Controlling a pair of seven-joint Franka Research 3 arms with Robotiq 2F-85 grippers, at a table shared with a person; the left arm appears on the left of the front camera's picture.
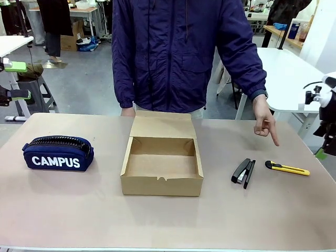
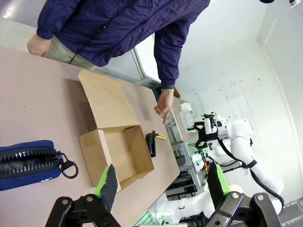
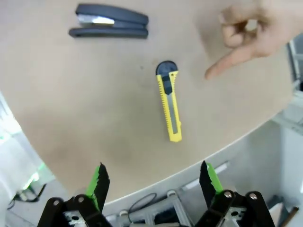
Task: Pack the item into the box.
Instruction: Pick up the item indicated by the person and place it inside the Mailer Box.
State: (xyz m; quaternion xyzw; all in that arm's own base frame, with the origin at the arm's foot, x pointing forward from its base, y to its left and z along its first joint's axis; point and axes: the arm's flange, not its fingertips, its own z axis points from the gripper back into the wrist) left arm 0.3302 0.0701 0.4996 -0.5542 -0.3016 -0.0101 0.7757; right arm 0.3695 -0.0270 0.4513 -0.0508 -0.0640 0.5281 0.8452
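Note:
The item, a slim yellow utility knife [image 1: 287, 168] with a black end, lies flat on the table at the right, beside a black stapler [image 1: 243, 172]. A person's hand [image 1: 265, 125] points a finger down at it. The open brown cardboard box [image 1: 161, 186] stands mid-table, flap lid folded back toward the person, nothing inside. In the right wrist view my right gripper [image 3: 152, 170] hangs open above the table edge, with the knife [image 3: 169, 106] just beyond its fingertips. My left gripper [image 2: 161, 172] is open and holds nothing, high at the left, looking over the box [image 2: 92, 151].
A navy "CAMPUS" pencil case [image 1: 58, 153] sits at the table's left. The stapler [image 3: 110, 27] lies a short way past the knife, on the box side. The person stands at the far edge behind the box. My right arm [image 1: 325, 100] stays off the table's right edge.

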